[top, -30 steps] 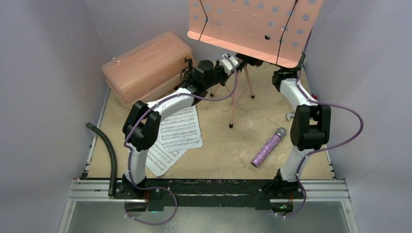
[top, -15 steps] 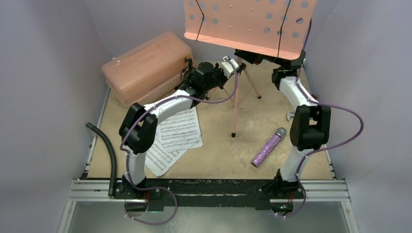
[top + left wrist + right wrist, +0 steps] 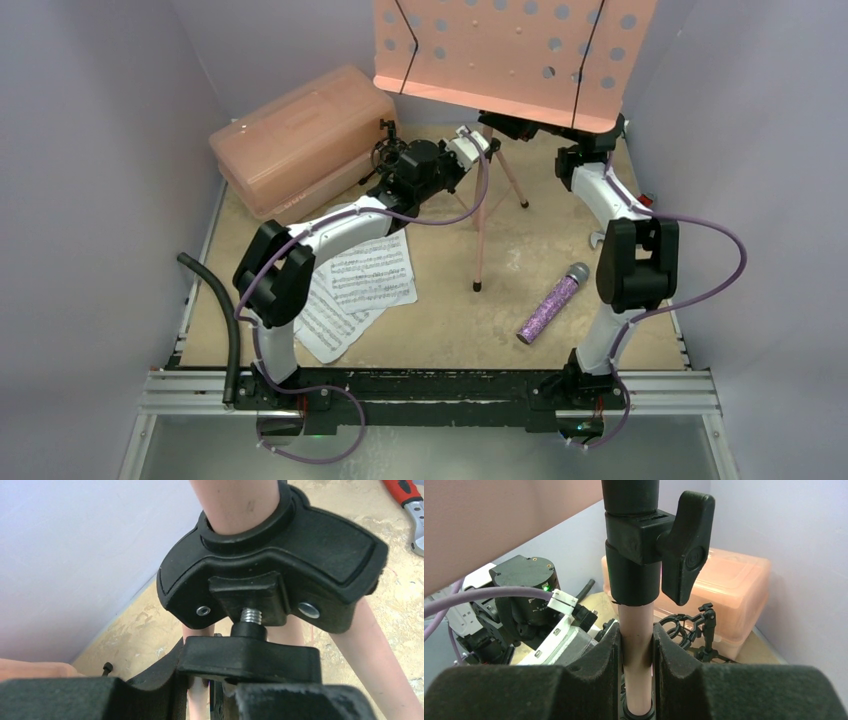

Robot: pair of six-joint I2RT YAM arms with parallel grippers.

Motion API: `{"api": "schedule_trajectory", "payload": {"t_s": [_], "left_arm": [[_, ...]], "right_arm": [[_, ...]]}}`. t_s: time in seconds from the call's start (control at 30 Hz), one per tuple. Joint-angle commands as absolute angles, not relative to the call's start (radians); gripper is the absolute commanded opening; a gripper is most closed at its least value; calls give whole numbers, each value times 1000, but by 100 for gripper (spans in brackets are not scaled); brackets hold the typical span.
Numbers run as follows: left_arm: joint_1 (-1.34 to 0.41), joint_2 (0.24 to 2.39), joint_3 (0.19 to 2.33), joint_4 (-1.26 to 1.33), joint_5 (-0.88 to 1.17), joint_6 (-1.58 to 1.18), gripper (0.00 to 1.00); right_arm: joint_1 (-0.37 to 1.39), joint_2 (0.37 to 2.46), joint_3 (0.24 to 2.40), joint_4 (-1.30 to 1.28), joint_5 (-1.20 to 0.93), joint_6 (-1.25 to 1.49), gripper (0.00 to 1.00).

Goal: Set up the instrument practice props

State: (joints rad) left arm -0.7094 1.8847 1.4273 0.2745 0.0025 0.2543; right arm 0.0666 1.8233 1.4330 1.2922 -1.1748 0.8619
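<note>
The pink music stand (image 3: 510, 60) stands at the back, its perforated desk up high and its thin legs (image 3: 481, 235) on the table. My left gripper (image 3: 488, 128) is shut on the black locking knob (image 3: 250, 657) under the stand's leg hub (image 3: 270, 575). My right gripper (image 3: 592, 135) is shut on the stand's pink pole (image 3: 636, 650), just below the black collar clamp (image 3: 639, 545). Two white sheet-music pages (image 3: 355, 285) lie under the left arm. The glittery purple microphone (image 3: 552, 303) lies flat at the right. The black shock-mount mini tripod (image 3: 388, 150) stands by the case.
A big pink plastic case (image 3: 300, 135) fills the back left corner. A red-handled wrench (image 3: 407, 495) lies near the right wall, behind the right arm. A black hose (image 3: 215, 300) curves along the left edge. Purple walls close in on three sides.
The stand's desk has shifted a little to the left, its left end has come towards the front, and its legs have shifted. Both arms moved with it and both grips held.
</note>
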Motion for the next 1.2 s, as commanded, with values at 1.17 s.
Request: {"api": "schedule_trajectory", "payload": {"t_s": [1.17], "left_arm": [[-646,1967,1407,269,-244,284,0]], "right_arm": [[59,1687,1334,1642,-1049,962,0]]}}
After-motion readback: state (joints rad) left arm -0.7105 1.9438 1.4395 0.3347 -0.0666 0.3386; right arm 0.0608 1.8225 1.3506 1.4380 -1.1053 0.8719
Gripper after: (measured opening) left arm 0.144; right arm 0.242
